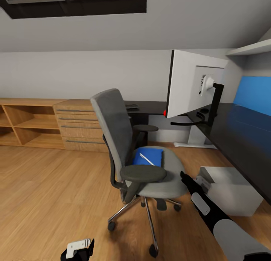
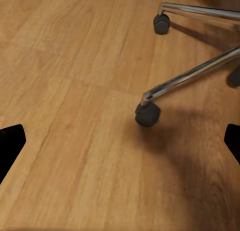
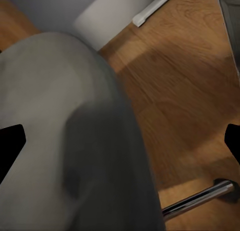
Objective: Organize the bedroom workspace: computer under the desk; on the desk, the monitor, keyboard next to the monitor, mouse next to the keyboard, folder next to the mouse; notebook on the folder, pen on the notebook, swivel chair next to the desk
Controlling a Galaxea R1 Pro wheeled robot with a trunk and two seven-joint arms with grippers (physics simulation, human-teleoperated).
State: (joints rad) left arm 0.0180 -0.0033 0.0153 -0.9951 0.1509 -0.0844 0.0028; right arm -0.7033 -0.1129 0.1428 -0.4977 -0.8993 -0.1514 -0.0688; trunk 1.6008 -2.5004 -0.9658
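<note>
Scene at the grey swivel chair (image 1: 150, 170). The blue flat folder (image 1: 148, 156), with a slim white pen (image 1: 146, 159) lying on it, sits on the chair seat just beyond the right gripper (image 1: 185, 177), whose fingers are spread in its wrist view. The left gripper (image 1: 81, 249) hangs low over the wooden floor (image 2: 75, 116), fingers also apart. The white monitor (image 1: 194, 84) stands on the dark desk (image 1: 241, 133); the folder transfer remains. Mouse and notebook cannot be made out.
</note>
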